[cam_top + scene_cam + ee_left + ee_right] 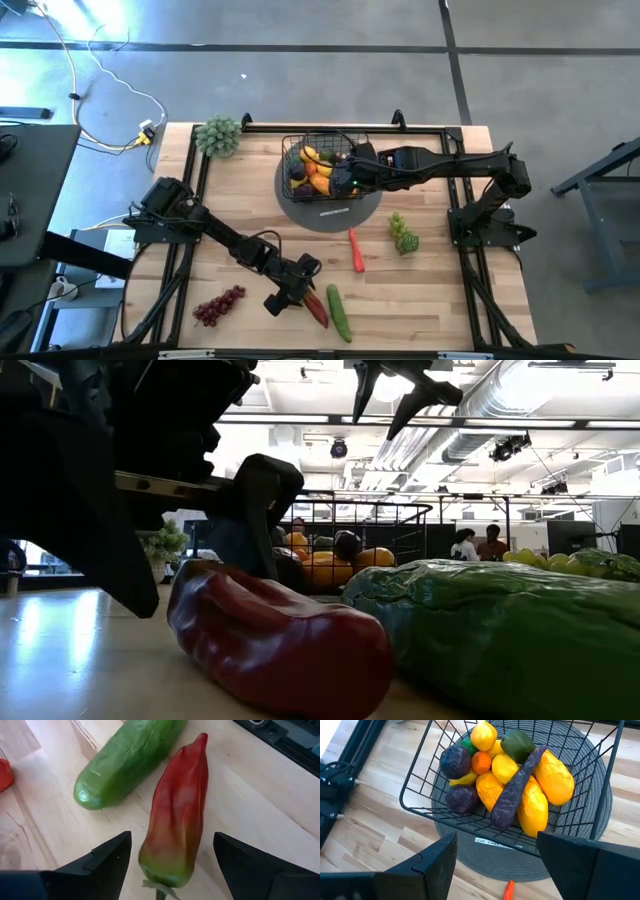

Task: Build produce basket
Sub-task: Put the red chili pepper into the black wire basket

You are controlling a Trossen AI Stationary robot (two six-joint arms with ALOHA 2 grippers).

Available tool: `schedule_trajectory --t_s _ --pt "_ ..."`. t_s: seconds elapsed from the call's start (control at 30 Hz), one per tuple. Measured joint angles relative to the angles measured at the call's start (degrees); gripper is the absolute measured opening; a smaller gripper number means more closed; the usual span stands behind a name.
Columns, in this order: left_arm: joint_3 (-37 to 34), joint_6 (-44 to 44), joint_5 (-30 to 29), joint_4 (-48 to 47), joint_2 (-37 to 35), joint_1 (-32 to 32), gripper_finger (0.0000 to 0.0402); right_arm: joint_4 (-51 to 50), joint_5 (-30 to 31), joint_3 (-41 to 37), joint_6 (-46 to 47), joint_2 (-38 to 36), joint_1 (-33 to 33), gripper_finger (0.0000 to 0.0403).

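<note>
The black wire basket (325, 160) stands on a grey round disc near the table's far edge. It holds yellow lemons, orange mangoes, a dark aubergine (516, 785) and other produce. My right gripper (495, 855) hovers open above the basket's near side and holds nothing. My left gripper (172, 865) is open, low over the table near its near edge. Its fingers stand on either side of the stem end of a red chilli (180, 810) without touching it. The chilli lies flat beside a green cucumber (127, 762).
On the bare wood lie purple grapes (218, 306) near the left front, green grapes (403, 235) and a small red-orange piece (356, 250) in front of the disc (300, 205). A pale green leafy bunch (219, 135) sits at the far left. People stand in the room behind.
</note>
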Motion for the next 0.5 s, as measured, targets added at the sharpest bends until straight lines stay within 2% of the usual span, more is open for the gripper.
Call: schedule_trajectory --t_s 0.17,0.5 --pt "0.00 -0.07 -0.65 -0.12 0.00 -0.02 0.0244 -0.20 0.00 -0.01 0.00 0.00 0.68 0.0256" --pt "0.00 -1.32 0.70 -0.31 0.00 -0.02 0.0138 -0.20 -0.06 0.00 0.00 0.00 0.94 0.0256"
